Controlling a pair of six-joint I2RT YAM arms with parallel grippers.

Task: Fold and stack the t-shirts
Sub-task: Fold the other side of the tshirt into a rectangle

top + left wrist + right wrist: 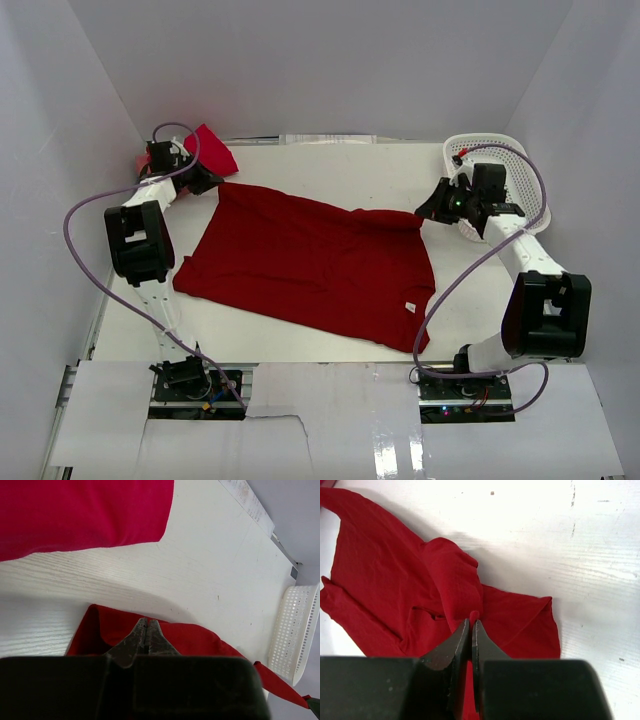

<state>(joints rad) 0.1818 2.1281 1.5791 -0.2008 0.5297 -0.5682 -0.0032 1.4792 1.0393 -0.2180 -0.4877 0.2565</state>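
Across the middle of the table [330, 165] lies the red t-shirt [310, 265], spread nearly flat. My left gripper [145, 625] is closed tight on its far left corner and my right gripper [471, 624] is pinched on a tuck of cloth at the far right corner. I judge this to be the first fold. Next, both arms should lift and draw that edge toward me evenly, without slack.

A dark red cloth t-shirt [310, 265] lies spread almost flat mid-counter, its far right corner bunched. A brighter red folded cloth shirt [212, 150] sits at the far left.
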